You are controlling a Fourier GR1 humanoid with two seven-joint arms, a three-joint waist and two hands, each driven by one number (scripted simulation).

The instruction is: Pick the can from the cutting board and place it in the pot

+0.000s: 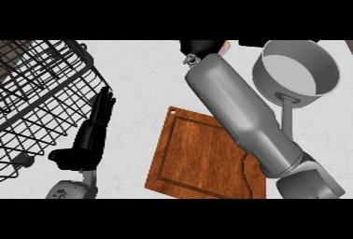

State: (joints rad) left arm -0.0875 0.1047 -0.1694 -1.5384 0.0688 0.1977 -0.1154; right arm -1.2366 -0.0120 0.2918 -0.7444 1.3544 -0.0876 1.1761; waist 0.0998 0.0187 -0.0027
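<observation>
Here we look down on a pale counter with three main things on it. At the upper right stands a grey pot, its long handle running down toward the lower edge; we see only its pale bare floor inside and nothing lying there. In the middle lies a brown wooden cutting board, tilted a little, and its visible surface bears nothing. At the left a black wire dish rack fills the corner, and we can make out nothing held in it.

Our right forearm reaches diagonally up across the board's right part, and the right hand shows at the top edge, just left of the pot's rim. It is curled round something, and at its right side a small pink and yellow sliver shows, which we take to be the can; most of it is hidden by the hand. It is off the board and beside the pot, not over its opening.

Our left hand rests at the lower left, beside the rack, fingers straight and pointing up, holding nothing.
</observation>
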